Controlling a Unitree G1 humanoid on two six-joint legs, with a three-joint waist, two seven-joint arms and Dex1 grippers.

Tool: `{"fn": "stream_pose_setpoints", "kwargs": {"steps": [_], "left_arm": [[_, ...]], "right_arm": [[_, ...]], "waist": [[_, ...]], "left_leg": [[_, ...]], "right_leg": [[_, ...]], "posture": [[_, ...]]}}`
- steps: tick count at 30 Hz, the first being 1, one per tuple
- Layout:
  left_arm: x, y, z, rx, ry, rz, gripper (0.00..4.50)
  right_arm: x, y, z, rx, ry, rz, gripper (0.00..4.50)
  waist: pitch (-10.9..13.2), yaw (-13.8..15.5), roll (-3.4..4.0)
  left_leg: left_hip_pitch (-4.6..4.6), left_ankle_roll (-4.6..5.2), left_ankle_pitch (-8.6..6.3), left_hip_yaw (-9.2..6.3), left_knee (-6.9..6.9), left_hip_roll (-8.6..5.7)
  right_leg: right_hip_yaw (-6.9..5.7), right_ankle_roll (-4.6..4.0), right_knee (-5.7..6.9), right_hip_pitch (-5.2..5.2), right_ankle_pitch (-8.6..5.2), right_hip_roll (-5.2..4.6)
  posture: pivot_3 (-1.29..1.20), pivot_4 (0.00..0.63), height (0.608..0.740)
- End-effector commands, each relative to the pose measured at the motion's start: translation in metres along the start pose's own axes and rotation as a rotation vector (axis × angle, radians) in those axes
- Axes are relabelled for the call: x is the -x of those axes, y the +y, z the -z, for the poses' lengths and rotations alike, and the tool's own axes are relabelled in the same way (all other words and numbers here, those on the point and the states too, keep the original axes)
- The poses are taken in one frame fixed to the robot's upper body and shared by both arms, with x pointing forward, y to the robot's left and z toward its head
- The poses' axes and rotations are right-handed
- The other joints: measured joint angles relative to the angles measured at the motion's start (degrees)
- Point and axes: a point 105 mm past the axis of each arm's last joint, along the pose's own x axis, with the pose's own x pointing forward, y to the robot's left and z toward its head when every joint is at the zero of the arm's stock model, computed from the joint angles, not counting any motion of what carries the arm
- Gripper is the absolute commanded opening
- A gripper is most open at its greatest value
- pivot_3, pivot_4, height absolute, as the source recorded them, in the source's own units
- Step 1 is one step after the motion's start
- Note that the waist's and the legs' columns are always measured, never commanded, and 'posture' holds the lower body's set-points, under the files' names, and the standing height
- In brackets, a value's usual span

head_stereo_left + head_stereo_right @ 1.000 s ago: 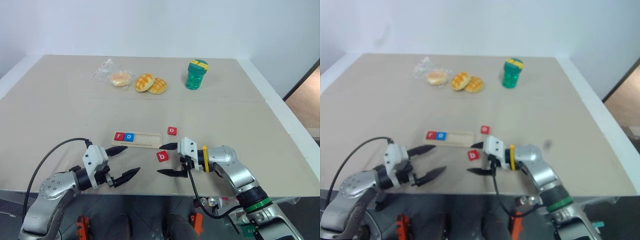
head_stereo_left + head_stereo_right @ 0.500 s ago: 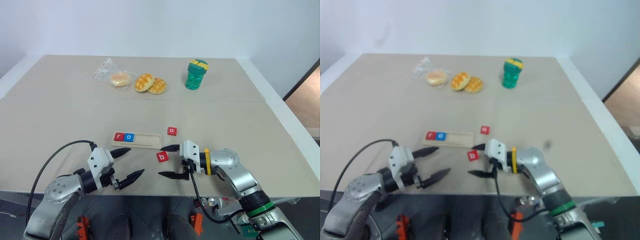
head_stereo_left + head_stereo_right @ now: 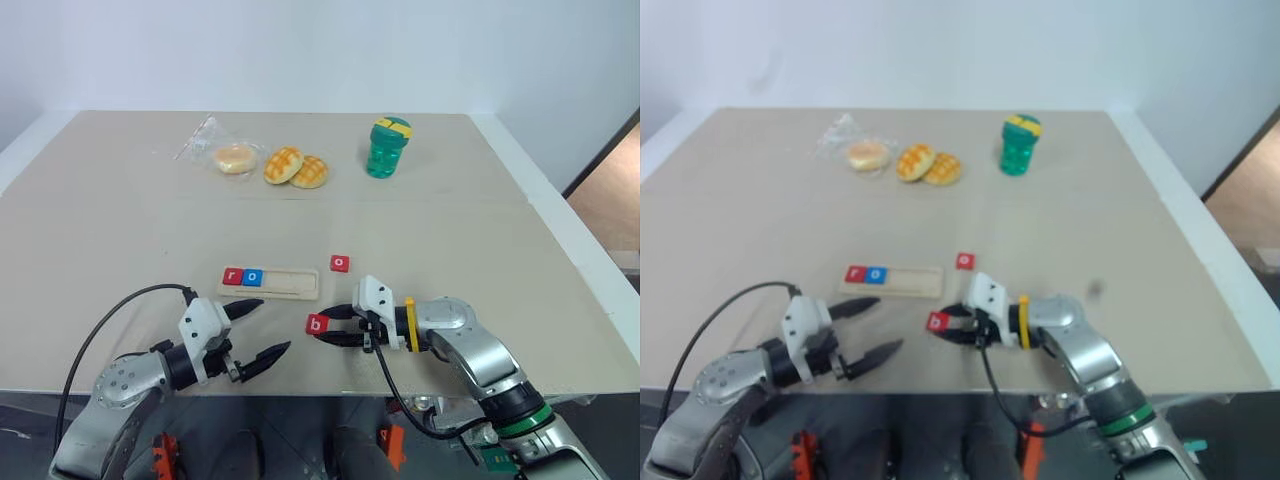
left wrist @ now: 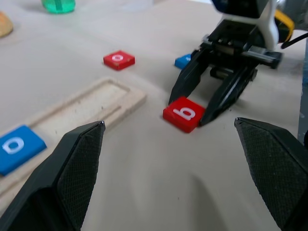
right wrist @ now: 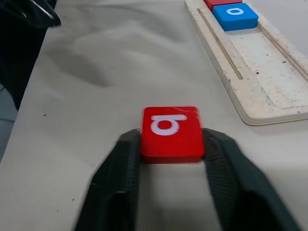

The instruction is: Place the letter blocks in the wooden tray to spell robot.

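The beige counter [image 3: 120, 230] carried a wooden tray [image 3: 270, 283] near its front edge, a red o block [image 3: 340, 263] just beyond it, two golden buns [image 3: 296, 168] (one bagged bun [image 3: 234, 157] beside them) and a green cup [image 3: 386, 147].

Right gripper [image 3: 322, 331] pinches the red b tile [image 3: 317, 324]; left gripper [image 3: 262, 330] gapes wide.

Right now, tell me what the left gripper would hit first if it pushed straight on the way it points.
Likely the red b block, pinched by the right gripper; it lies straight ahead of the left gripper, though depth is uncertain.
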Motion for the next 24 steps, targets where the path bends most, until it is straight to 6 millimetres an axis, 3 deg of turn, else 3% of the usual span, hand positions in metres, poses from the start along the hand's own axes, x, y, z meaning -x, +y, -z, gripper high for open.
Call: {"fn": "stream_pose_setpoints", "kwargs": {"steps": [1, 5, 11, 13, 15, 24], "left_arm": [[0.002, -0.005, -0.01, -0.053, -0.021, 0.011, 4.5], [0.004, -0.002, -0.01, -0.053, -0.017, -0.007, 4.5], [0.008, 0.021, -0.013, -0.005, -0.063, -0.215, 4.5], [0.009, 0.036, -0.011, 0.041, -0.082, -0.336, 4.5], [0.009, 0.041, -0.011, 0.048, -0.083, -0.376, 4.5], [0.009, 0.036, -0.007, 0.032, -0.075, -0.428, 4.5]], "right_arm": [[-0.004, 0.007, 0.0, -0.002, 0.01, 0.016, 1.19], [-0.004, 0.005, -0.004, -0.009, -0.007, 0.06, 1.19], [-0.008, -0.015, -0.056, 0.044, -0.086, 0.093, 1.19], [-0.03, -0.029, -0.08, 0.081, -0.101, 0.051, 1.19], [-0.044, -0.037, -0.091, 0.113, -0.093, 0.015, 1.19], [-0.067, -0.061, -0.076, 0.159, 0.001, -0.059, 1.19]], "waist": [[0.0, -0.01, 0.0], [0.0, -0.04, 0.0], [0.09, -0.29, -0.04], [0.12, -0.22, -0.12], [0.13, -0.58, -0.15], [0.12, -0.18, -0.19]], "left_leg": [[0.0, 0.0, 0.0, -0.01, 0.0, 0.0], [0.04, 0.0, 0.0, -0.01, 0.01, 0.01], [0.03, -0.02, 0.02, 0.04, 0.03, 0.05], [0.02, -0.03, 0.02, 0.04, 0.02, 0.05], [0.02, -0.03, 0.02, 0.04, 0.02, 0.08], [-0.19, -0.11, -0.04, -0.05, -0.04, -0.02]], "right_leg": [[-0.01, -0.01, 0.0, 0.0, 0.0, 0.0], [-0.02, -0.05, 0.0, 0.01, 0.01, 0.0], [0.12, -0.05, 0.01, -0.1, 0.16, 0.03], [0.05, -0.06, 0.01, -0.07, 0.11, 0.06], [0.07, -0.07, 0.0, -0.08, 0.15, 0.12], [-0.08, -0.21, -0.06, -0.12, 0.09, -0.04]], "posture": [[0.0, 0.15, 0.74], [0.0, 0.15, 0.74], [0.0, 0.15, 0.74], [0.0, 0.15, 0.74], [0.0, 0.15, 0.74], [0.0, 0.15, 0.74]]}}
